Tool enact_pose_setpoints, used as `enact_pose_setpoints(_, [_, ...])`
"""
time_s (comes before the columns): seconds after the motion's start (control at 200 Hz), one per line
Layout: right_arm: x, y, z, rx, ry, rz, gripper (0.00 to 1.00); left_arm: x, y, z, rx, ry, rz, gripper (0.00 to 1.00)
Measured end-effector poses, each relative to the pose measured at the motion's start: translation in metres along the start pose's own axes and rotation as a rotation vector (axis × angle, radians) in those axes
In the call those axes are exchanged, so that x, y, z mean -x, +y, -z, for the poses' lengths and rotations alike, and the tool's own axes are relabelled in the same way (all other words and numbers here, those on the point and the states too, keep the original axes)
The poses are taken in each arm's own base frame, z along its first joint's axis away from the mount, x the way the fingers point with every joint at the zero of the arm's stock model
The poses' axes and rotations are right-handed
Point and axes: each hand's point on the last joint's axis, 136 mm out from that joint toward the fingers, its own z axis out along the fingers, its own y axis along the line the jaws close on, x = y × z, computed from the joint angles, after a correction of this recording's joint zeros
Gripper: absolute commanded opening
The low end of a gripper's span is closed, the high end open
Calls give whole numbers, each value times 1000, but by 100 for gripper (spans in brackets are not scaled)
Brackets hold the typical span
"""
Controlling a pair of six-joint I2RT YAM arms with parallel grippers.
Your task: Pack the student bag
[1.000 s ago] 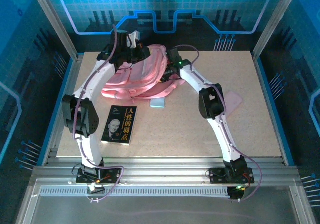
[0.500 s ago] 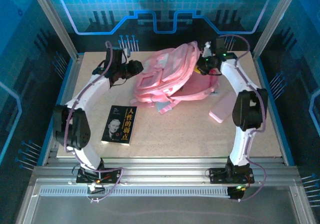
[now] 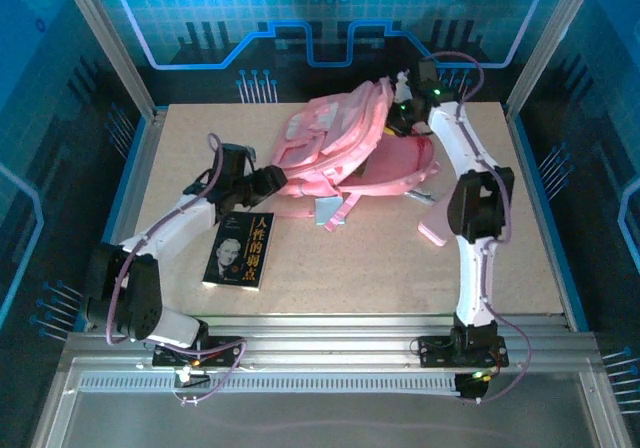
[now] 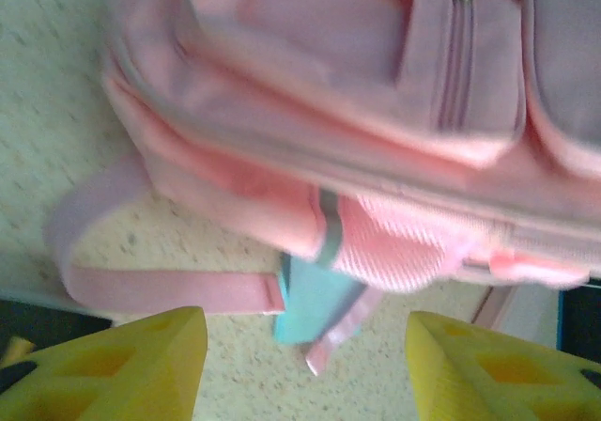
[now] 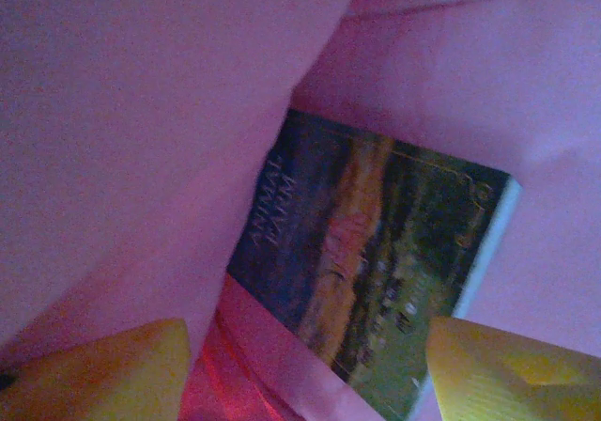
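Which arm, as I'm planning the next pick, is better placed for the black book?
Left. The left pincer hangs open near the black book; the right pincer is far off, at the student bag mouth.

Counted on counter (image 3: 380, 268) | student bag (image 3: 335, 143): 1 | books: 2, black-covered book (image 3: 240, 250), book among pink fabric (image 5: 366, 285) | pale blue flat item (image 4: 315, 301): 1 | pink flat item (image 3: 436, 232): 1

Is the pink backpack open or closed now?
Open. The student bag gapes in the top view, and the right wrist view looks inside, at a book between pink walls.
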Motion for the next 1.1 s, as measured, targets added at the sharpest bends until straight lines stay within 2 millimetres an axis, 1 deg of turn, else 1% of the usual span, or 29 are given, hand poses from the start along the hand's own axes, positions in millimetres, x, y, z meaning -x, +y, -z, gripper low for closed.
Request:
enact_pose_setpoints(0.045, [9,14,-9,16,-12,31,67,-12,-6,-3,-14,13,-3,59])
enact_pose_setpoints(0.115, [15,33,-20,41,-27,69,67,-28,-20,-8,-41,24,-18,60])
enact_pose_setpoints(0.165, [13,41,-28,51,-21,76,66,-37,-31,-12,-66,32,-24,60])
enact_pose_setpoints(0.21, [6,45,-33,50,-2,70,66,-41,-40,-16,-93,30,-26,60])
enact_pose_setpoints(0.245, [-1,43,-38,45,21,60,66,-43,-47,-22,-112,25,-26,60])
enact_pose_setpoints(0.315, [-17,34,-49,29,66,31,66,-43,-51,-37,-126,21,-12,61])
enact_pose_setpoints(0.44, [-48,8,-64,-22,155,-25,66,-37,-48,-83,-127,14,31,61])
enact_pose_setpoints(0.53, [-60,-2,-67,-51,188,-38,67,-30,-47,-115,-130,-3,53,62])
enact_pose_setpoints(0.575, [-64,-6,-65,-74,195,-36,67,-26,-48,-126,-131,-15,55,62])
enact_pose_setpoints(0.625, [-66,-12,-59,-117,188,-23,67,-22,-48,-137,-131,-32,57,63])
enact_pose_setpoints(0.685, [-63,-18,-50,-173,167,0,67,-18,-51,-145,-133,-44,56,63])
enact_pose_setpoints(0.805, [-54,-32,-22,-324,106,67,68,-7,-64,-150,-158,-64,43,63])
enact_pose_setpoints(0.89, [-54,-41,8,-434,90,116,68,8,-82,-149,-188,-89,39,63])
enact_pose_setpoints(0.986, [-51,-42,43,-526,58,167,69,28,-95,-144,-216,-124,37,64])
enact_pose_setpoints(1.026, [-48,-42,60,-569,34,192,69,32,-98,-143,-220,-131,35,64])
enact_pose_setpoints(1.101, [-43,-45,84,-647,3,225,70,32,-94,-143,-199,-123,25,64])
